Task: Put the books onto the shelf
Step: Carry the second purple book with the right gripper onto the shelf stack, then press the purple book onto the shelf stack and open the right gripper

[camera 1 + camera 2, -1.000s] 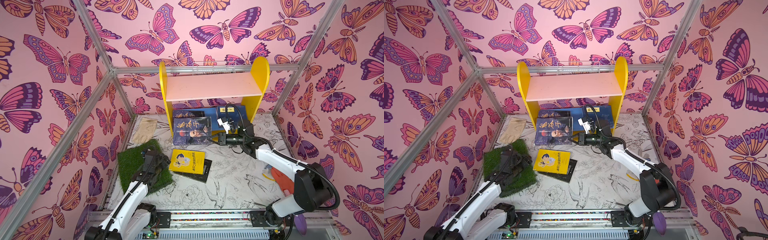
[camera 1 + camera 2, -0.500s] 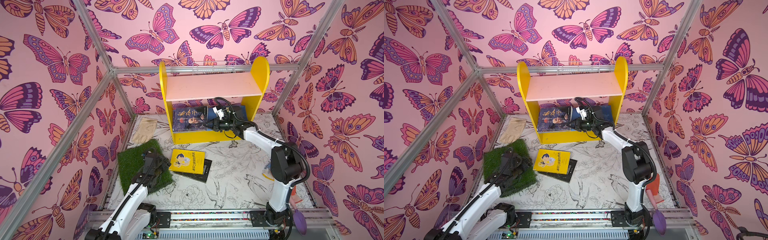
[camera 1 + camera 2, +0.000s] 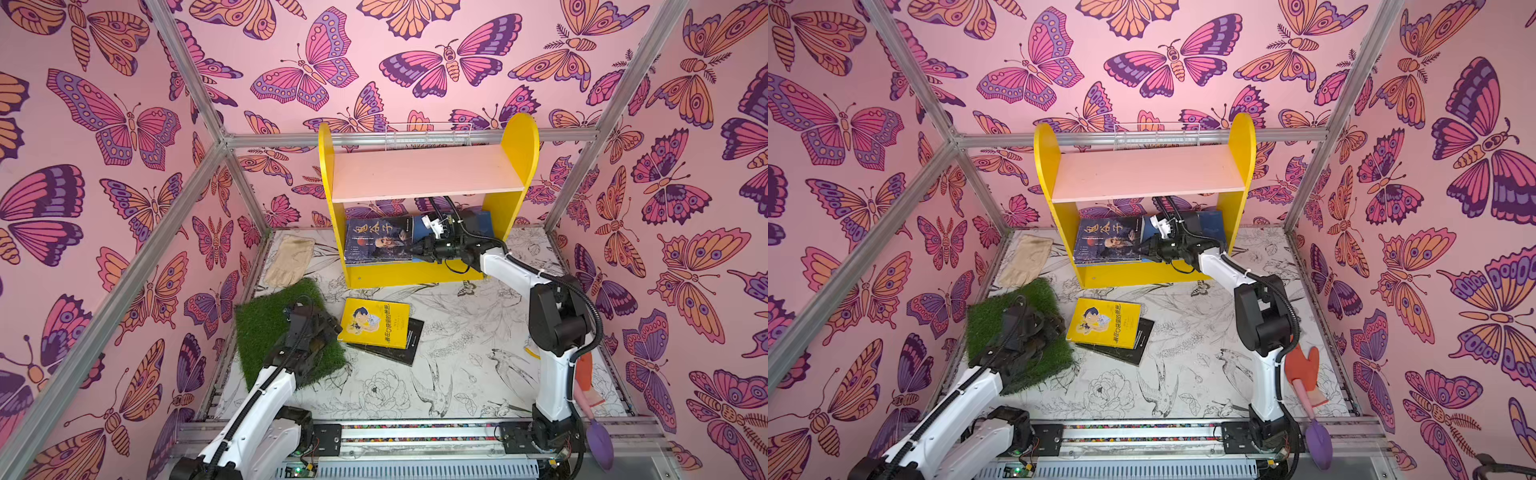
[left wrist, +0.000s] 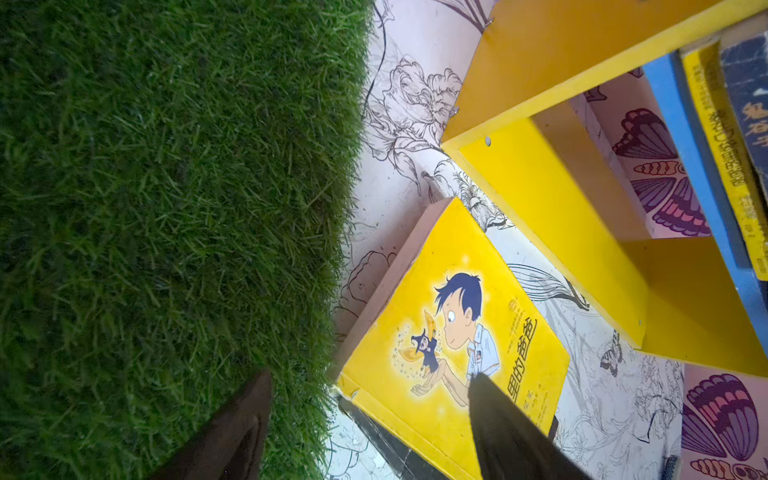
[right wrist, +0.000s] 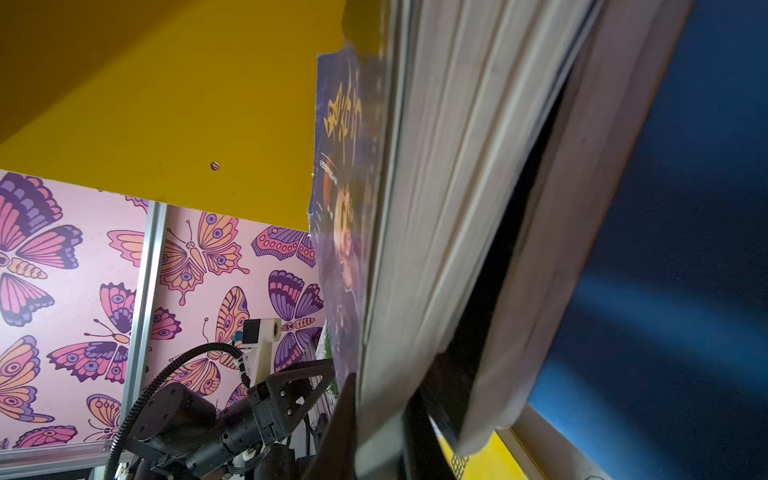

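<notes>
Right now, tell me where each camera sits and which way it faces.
Top views: high at the front, looking down at the shelf; both arms, left gripper, right gripper show.
Left wrist: low over the turf, facing the yellow book and shelf; its open fingertips show.
Right wrist: at the lower tier, edge-on to the book stack it grips; the left arm shows beyond.
Shared: the yellow book and shelf appear in the top and left wrist views.

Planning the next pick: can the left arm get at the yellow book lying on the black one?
Probably yes: the left gripper hangs open at the edge of the turf, right beside the yellow book, with nothing between them.
</notes>
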Robot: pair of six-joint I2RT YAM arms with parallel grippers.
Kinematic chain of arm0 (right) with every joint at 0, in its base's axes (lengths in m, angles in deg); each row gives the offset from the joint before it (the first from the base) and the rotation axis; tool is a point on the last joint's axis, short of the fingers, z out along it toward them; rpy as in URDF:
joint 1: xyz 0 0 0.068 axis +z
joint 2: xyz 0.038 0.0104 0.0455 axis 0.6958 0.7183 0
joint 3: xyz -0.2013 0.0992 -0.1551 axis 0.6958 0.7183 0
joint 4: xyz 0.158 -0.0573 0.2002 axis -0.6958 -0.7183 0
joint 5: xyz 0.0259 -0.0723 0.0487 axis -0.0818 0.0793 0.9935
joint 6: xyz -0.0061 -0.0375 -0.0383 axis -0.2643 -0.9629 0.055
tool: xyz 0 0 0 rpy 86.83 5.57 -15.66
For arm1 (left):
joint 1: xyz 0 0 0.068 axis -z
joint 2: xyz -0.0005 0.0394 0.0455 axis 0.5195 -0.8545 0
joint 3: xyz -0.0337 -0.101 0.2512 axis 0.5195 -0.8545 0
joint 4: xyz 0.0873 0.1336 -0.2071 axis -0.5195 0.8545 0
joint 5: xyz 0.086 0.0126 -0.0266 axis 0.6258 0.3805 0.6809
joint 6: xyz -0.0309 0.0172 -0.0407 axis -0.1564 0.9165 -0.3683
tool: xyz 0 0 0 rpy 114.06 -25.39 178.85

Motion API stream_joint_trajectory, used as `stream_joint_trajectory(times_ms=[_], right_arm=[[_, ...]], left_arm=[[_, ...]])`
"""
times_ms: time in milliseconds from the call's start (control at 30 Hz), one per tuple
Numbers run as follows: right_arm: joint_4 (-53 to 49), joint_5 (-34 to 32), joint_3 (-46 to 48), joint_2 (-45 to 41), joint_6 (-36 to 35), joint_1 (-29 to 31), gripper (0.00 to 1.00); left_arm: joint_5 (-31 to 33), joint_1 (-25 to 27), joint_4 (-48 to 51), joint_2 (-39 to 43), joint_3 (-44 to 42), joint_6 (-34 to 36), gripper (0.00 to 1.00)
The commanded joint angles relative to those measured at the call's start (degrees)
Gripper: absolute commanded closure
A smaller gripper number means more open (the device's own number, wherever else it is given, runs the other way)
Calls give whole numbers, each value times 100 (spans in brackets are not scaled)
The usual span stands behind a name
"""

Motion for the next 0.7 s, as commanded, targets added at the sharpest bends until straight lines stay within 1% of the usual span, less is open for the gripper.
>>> stream_joint_trajectory(times_ms=[0,67,167,267,367,433,500,667], right_arm=[[-337,-423,-349,-95,-446,-24,72],[-364,-795,-295,-232,-467,-24,58],[-485,-1225,-259,-409,-578,-6,46],[-746,-1756,-299,-519,-785,43,41],[-940,-1988,-355,-543,-940,105,34],[-1058,-2053,-390,-515,-1005,139,33],[-1109,-2184,-347,-536,-1053,185,36],[-1044,-2493,-151,-668,-1217,298,53]], left_arm=[[-64,-16,135,-22,-92,-8,23],[-64,-18,130,-49,-75,-22,24],[-79,-11,122,-115,-32,-26,23],[-112,-12,120,-211,28,-9,23],[-130,-13,111,-280,76,0,23],[-139,-9,105,-304,84,-15,23],[-152,-13,93,-320,79,-17,23],[-200,-13,61,-319,-2,-43,23]])
